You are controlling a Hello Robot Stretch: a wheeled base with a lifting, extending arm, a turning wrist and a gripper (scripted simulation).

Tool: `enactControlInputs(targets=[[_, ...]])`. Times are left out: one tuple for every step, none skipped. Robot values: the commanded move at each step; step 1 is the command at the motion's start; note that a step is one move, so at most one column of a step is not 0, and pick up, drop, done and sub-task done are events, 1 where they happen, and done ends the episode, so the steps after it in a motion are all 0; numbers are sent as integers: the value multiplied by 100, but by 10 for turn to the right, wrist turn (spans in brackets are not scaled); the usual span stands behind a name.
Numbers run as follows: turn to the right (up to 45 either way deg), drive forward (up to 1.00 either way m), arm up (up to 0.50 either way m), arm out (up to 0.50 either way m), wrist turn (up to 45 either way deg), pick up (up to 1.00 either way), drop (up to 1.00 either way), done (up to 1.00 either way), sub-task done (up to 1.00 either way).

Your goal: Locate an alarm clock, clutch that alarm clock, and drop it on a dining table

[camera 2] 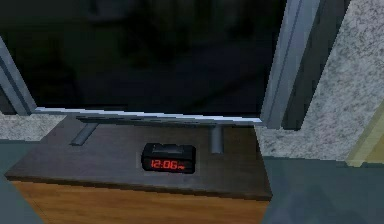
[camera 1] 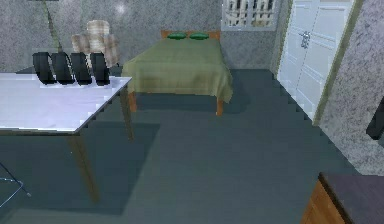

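A small black alarm clock (camera 2: 166, 159) with red digits sits on a dark wooden surface (camera 2: 60, 165), near the middle of the arm side view. It stands just in front of a large dark flat screen (camera 2: 140, 55) on two grey feet. A white table (camera 1: 45, 105) with wooden legs fills the forward view's left.
A dark object of four curved parts stands on the white table's far side. A green bed (camera 1: 180, 66) stands in the middle distance, an armchair (camera 1: 97, 42) to its left. White double doors (camera 1: 312, 50) are at the right. A dark wooden cabinet corner (camera 1: 350, 200) is at the bottom right. Open grey floor lies between.
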Motion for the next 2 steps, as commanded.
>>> enactControlInputs(targets=[[0,0,28,0,0,0,0,0,0],[0,0,0,32,0,0,0,0,0]])
